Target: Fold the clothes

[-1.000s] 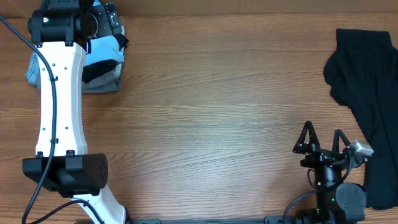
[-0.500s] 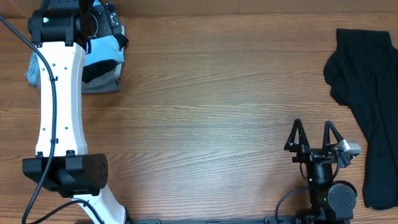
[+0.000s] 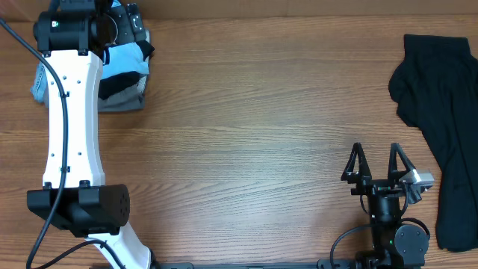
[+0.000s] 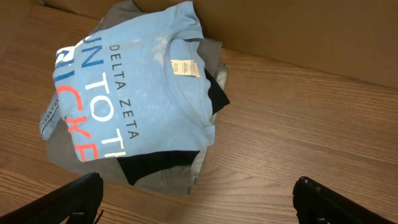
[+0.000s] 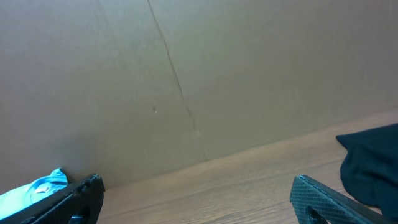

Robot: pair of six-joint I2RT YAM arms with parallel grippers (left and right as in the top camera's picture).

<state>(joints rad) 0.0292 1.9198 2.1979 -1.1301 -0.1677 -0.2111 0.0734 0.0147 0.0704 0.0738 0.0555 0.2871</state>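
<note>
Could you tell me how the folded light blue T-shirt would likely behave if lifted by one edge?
The light blue T-shirt looks like thin cloth, so it would probably droop and unfold. It lies on other folded garments, so a push may shift them too.

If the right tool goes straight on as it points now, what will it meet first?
The right tool points across bare table, left of the black garment. Its way looks free up to the cardboard wall at the far edge, probably.
</note>
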